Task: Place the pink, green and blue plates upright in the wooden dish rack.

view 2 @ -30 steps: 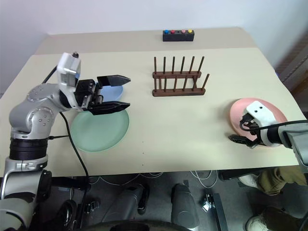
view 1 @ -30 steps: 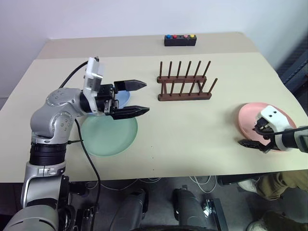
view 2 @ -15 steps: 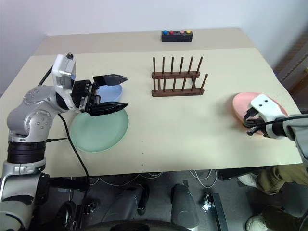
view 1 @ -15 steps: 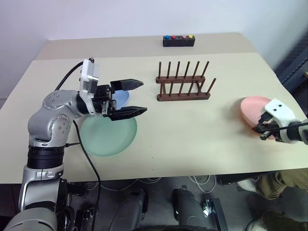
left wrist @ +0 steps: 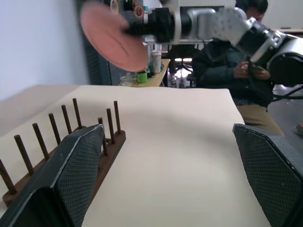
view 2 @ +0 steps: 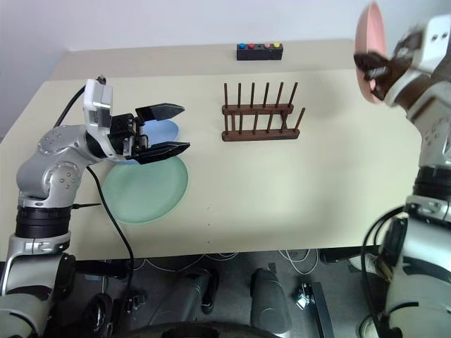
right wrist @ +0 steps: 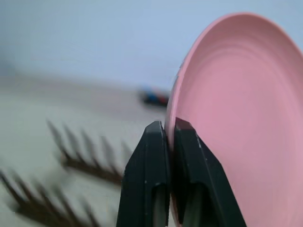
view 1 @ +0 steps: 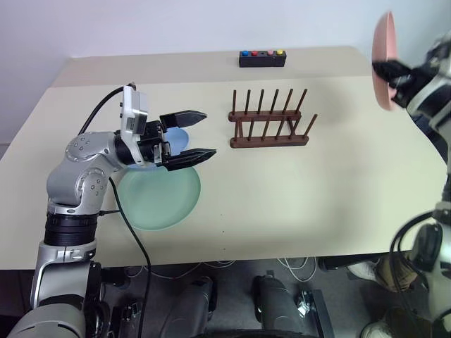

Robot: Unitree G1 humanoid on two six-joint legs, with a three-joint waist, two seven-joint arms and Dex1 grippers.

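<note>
Raised off table: pink plate (view 2: 369,51), seemingly edge-on.

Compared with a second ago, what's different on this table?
The right gripper closed its jaws on the rim of the pink plate, which had lain flat on the table, and swung it high into the air, now on edge, to the right of the wooden dish rack. The left gripper stayed open above the green plate and blue plate; rack and both plates are unmoved.
</note>
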